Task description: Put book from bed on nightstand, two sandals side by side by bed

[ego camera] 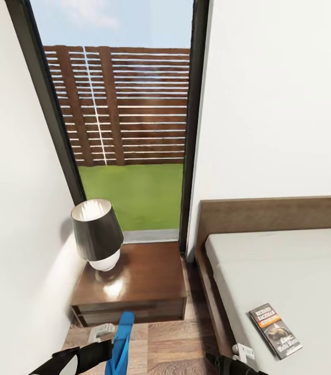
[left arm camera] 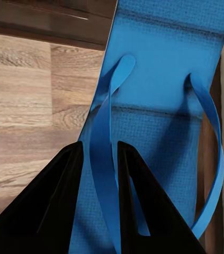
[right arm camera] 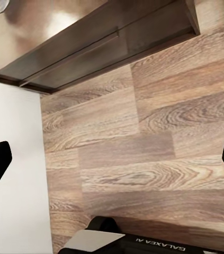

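Over the plank floor (right arm camera: 143,148), left pincer (left arm camera: 100,174) grips a blue sandal's (left arm camera: 159,106) strap; right pincer (right arm camera: 112,164) gapes.

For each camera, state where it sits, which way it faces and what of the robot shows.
Head view: on the head, facing down at nightstand, lamp, bed, book; both arms at the bottom edge.
Left wrist view: along left gripper, fingers pinching the blue sandal strap.
Right wrist view: along open right gripper, over wood floor.
Shared: nightstand, floor.
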Robot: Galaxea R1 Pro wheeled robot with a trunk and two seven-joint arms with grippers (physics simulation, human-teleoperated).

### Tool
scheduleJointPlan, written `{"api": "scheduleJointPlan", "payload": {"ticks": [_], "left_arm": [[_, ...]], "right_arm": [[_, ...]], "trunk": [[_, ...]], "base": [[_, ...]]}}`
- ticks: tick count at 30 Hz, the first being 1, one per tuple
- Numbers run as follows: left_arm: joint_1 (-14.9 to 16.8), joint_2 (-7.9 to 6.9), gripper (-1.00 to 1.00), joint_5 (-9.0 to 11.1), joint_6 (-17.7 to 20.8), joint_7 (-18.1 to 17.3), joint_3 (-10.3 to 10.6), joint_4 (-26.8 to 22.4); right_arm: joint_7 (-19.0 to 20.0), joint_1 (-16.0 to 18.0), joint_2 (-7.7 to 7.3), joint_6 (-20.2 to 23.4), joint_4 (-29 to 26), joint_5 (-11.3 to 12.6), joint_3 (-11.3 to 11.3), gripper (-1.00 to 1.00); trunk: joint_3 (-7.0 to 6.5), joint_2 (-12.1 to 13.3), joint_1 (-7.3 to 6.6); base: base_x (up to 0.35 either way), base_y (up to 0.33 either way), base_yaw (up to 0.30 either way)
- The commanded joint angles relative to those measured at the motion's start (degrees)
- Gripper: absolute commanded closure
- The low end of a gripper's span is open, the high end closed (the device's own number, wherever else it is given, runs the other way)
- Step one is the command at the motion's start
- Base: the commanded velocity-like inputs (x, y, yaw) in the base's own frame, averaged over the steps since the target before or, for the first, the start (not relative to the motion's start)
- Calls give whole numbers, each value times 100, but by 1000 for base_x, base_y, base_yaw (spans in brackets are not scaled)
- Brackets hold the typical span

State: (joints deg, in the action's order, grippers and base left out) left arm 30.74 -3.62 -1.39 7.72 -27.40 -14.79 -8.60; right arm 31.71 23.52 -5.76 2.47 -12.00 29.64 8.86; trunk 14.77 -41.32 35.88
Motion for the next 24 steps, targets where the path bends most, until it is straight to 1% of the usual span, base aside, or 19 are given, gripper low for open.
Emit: {"api": "scheduleJointPlan", "payload": {"ticks": [1, 10, 24], "left_arm": [[2, 2, 100, -27, 46, -2, -41, -10], [2, 2, 100, -27, 46, -3, -41, -10], [2, 2, 100, -27, 46, 1, -41, -10]], "right_arm": [[10, 3, -4, 26, -4, 59, 37, -100], [10, 3, -4, 26, -4, 59, 37, -100], [10, 3, -4, 26, -4, 59, 37, -100]], "trunk": [[-2, -6, 1], [-83, -6, 1], [-113, -6, 1]], "base": [[0, 0, 0], [0, 0, 0], [0, 0, 0]]}}
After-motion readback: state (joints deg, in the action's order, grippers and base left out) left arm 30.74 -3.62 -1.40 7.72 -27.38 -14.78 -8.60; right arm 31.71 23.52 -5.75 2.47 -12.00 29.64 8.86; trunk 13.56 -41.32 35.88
